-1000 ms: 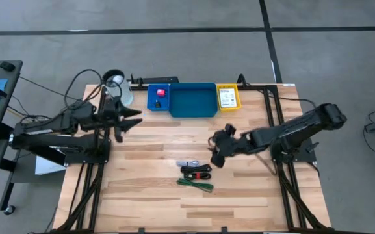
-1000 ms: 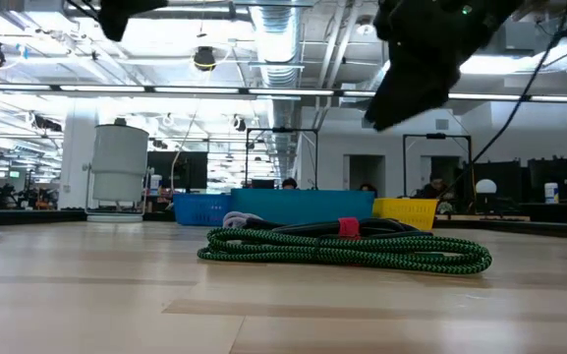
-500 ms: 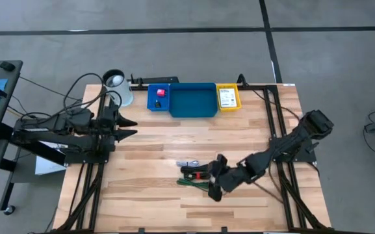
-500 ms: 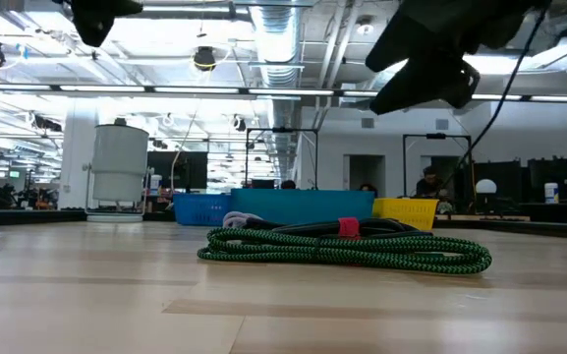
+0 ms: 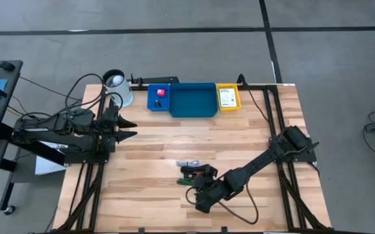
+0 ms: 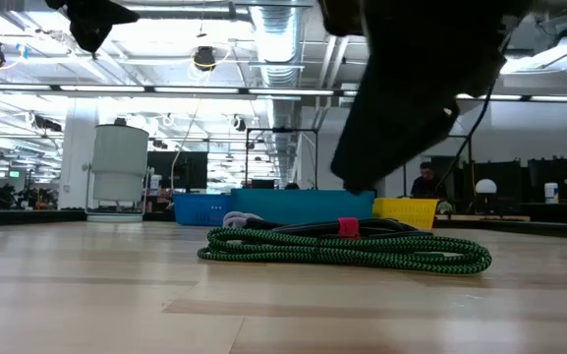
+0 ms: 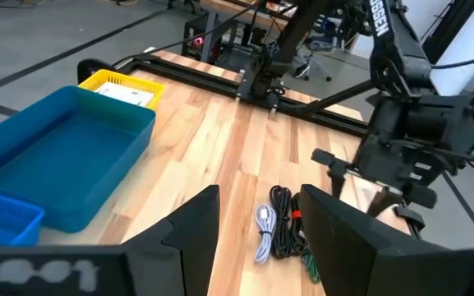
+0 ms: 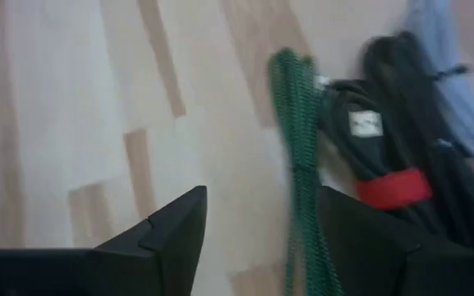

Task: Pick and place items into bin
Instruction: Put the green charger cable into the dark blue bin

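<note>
Four cord bundles lie side by side on the table's near middle: a green cord bundle point(image 5: 192, 184) point(image 6: 347, 252) point(image 8: 299, 164), a black bundle with a red tie point(image 5: 197, 171) point(image 8: 393, 186), a second black bundle and a silvery cable point(image 5: 188, 163) point(image 7: 263, 230). My right gripper point(image 5: 202, 197) point(image 8: 261, 238) hangs open just on the near side of the green bundle, above the table, touching nothing. A pink-red cube point(image 5: 160, 93) sits in the small blue bin, and a white card point(image 5: 227, 97) in the yellow bin. My left gripper point(image 5: 127, 128) point(image 7: 257, 238) waits open at the table's left.
Three bins stand in a row at the far edge: a small blue bin point(image 5: 153, 103), a large teal bin point(image 5: 192, 112) and a yellow bin point(image 5: 229, 108). A white cup point(image 5: 116, 83) stands at the far left corner. Bare wood lies around the bundles.
My right gripper has swept from the table's middle toward the near edge and leftward, and has come down beside the green cord bundle. My left gripper has drawn back a little toward the near edge. The bundles have not moved.
</note>
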Available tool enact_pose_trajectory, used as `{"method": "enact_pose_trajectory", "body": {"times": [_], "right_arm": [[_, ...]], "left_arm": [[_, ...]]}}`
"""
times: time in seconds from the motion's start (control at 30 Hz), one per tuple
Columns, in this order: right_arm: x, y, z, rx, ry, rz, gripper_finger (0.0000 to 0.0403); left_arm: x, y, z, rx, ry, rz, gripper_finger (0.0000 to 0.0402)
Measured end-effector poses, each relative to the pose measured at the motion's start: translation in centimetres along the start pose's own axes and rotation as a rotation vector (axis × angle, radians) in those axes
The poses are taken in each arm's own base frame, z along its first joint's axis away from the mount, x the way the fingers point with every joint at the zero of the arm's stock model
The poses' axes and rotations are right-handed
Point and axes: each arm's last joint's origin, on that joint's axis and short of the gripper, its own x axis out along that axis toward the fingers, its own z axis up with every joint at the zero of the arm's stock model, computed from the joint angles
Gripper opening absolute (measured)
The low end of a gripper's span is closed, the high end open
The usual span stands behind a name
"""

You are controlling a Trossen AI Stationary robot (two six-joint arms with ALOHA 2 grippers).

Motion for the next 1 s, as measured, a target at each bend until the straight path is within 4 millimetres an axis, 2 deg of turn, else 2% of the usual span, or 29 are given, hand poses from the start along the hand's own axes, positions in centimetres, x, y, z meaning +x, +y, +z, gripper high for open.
{"method": "enact_pose_trajectory", "body": {"times": [0.17,0.33,0.47,0.63,1.0], "right_arm": [[0.8,0.7,0.0,-0.024,0.069,-0.002,0.0191],[1.2,0.5,-0.2,-0.032,0.090,-0.023,0.0158],[1.3,0.0,0.0,-0.026,0.104,-0.042,0.0146],[1.5,-0.5,0.4,-0.015,0.105,-0.054,0.0157],[1.9,-1.1,0.5,-0.039,0.143,-0.049,0.0218]], "left_arm": [[0.0,0.0,-0.1,0.001,0.013,-0.006,0.0159],[0.0,0.1,-0.3,0.003,0.034,0.000,0.0159],[0.0,0.1,-0.5,0.005,0.049,0.005,0.0159],[0.0,0.1,-0.5,0.006,0.052,0.006,0.0159],[0.0,0.2,-0.6,0.007,0.060,0.009,0.0159]]}}
